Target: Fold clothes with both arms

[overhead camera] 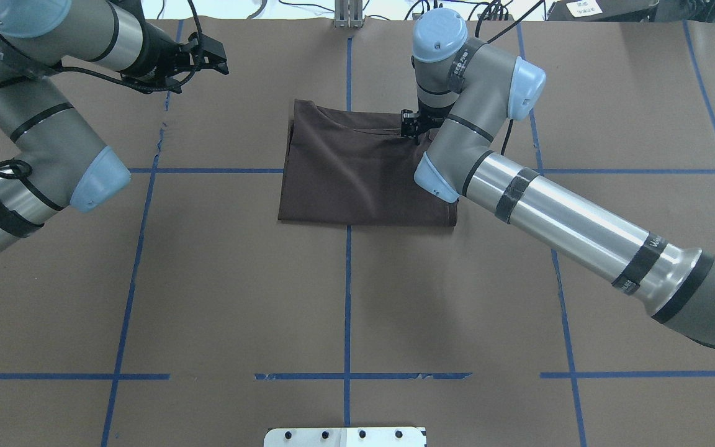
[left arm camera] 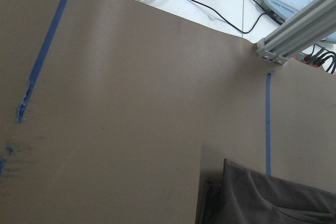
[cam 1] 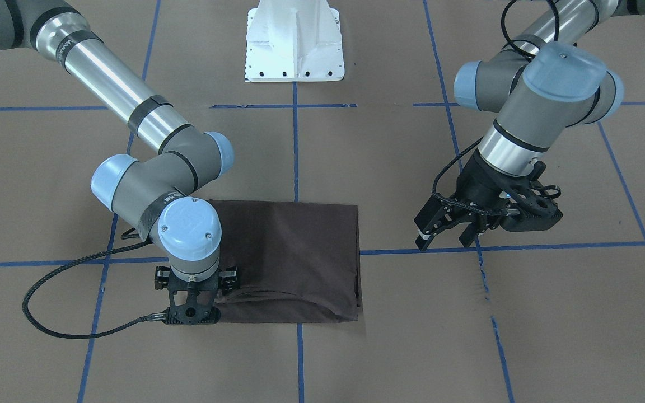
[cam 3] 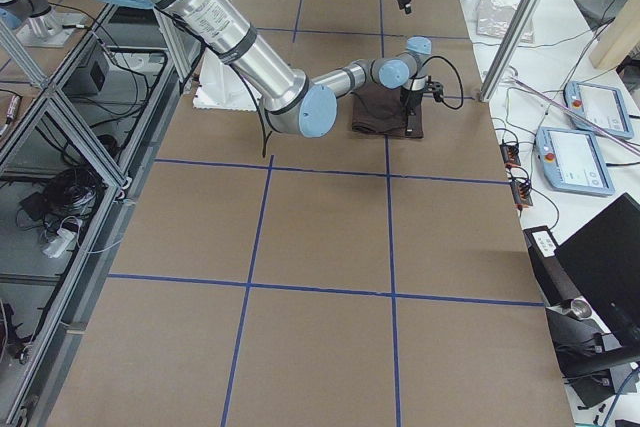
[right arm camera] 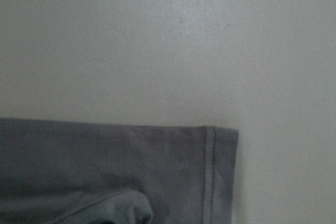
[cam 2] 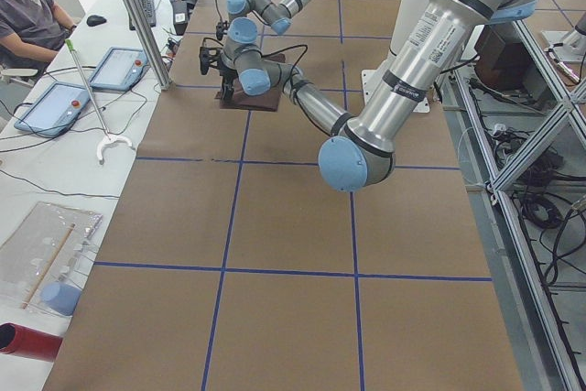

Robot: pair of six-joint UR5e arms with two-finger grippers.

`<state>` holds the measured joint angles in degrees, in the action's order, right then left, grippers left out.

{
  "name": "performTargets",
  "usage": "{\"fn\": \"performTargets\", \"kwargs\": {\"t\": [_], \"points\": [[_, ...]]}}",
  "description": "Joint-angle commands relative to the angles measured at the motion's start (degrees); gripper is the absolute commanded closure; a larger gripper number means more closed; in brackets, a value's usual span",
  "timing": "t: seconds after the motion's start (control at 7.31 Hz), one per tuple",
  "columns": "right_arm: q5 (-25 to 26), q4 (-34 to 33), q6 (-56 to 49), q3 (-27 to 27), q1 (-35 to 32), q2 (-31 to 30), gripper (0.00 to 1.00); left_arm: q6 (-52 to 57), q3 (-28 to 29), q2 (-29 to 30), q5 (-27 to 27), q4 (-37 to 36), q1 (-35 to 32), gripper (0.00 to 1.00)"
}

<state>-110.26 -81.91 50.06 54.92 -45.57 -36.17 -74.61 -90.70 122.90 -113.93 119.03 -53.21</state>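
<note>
- Our right gripper (overhead camera: 409, 127) pointed straight down at the T-shirt (overhead camera: 357, 167), at its collar-side edge on the far side from the base. Its fingers were hidden under the wrist or lost against the dark cloth, so we cannot tell whether they were clamped on the cloth or apart.
- The right wrist view was blurred and showed only a stitched hem corner of the shirt against the paper, with no fingers in sight.
- Our left gripper (cam 1: 445, 238) hung above bare table (overhead camera: 239, 279), well apart from the shirt, with its fingers spread and nothing between them.
- The left wrist view looked down on brown paper and caught one corner of the shirt at its lower right.
- The right arm (cam 1: 132, 101) reached across the table, its elbow bent over the shirt's side; the left arm (cam 1: 529, 112) was folded back on its own half.
- The T-shirt lay folded into a flat, dark brown rectangle across the centre blue tape line (overhead camera: 348, 285), the curve of its collar showing near the far edge.
- The white pedestal base (cam 1: 294, 42) stood on the near side, in line with the shirt.
- A seated person (cam 2: 27, 6) was beside the table's far long edge in the left side view.
</note>
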Motion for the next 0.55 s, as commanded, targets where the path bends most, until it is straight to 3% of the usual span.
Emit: {"fn": "performTargets", "kwargs": {"t": [0.0,0.27,0.41], "points": [[0.3,-0.1,-3.4,-0.1,-1.5,-1.5,0.0,-0.1,-0.4,0.1,0.0,-0.1,0.0,0.0],[0.6,-0.1,-5.8,0.6,-3.5,-1.9,0.0,-0.1,-0.4,0.0,0.0,-0.1,0.1,0.0],[-2.2,-0.6,-5.9,3.8,-4.8,-2.1,0.0,0.2,-1.3,-0.8,-0.5,-0.2,0.0,0.0]]}}
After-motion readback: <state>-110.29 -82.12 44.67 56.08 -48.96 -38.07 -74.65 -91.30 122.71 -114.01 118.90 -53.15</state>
